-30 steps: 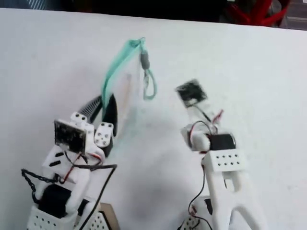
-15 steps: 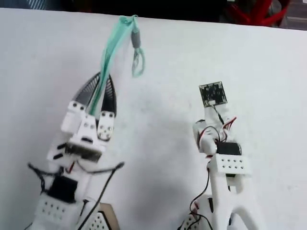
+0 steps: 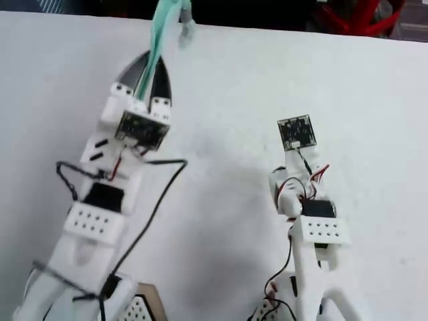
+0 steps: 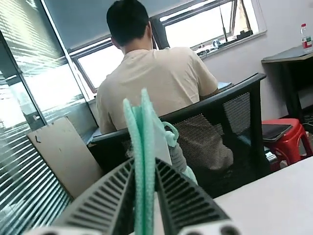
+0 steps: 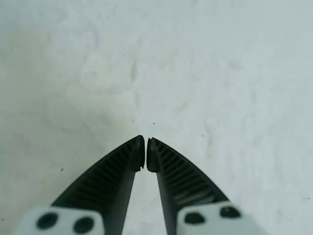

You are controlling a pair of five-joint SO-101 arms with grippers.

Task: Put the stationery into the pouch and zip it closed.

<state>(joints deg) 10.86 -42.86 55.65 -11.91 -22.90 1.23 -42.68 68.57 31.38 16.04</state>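
A teal-edged pouch (image 3: 162, 23) hangs edge-on, lifted off the white table (image 3: 227, 100) near its far edge. My left gripper (image 3: 152, 63) is shut on the pouch's lower part, its black fingers (image 3: 162, 79) on either side of the teal strip. In the left wrist view the pouch (image 4: 142, 142) stands upright between the pads of the left gripper (image 4: 145, 165), with its teal loop (image 4: 171, 134) behind. The right arm (image 3: 302, 197) stands at the middle right. My right gripper (image 5: 145, 143) is shut on nothing, just above bare table.
A red stool (image 3: 361, 17) and dark floor lie beyond the table's far edge. A brown box corner (image 3: 146, 299) sits at the near edge by the left arm's base. A black mesh chair (image 4: 234, 112) stands behind the table.
The left arm has stretched out toward the far edge, carrying the pouch up and away. The right arm drew back slightly early on, then stayed still.
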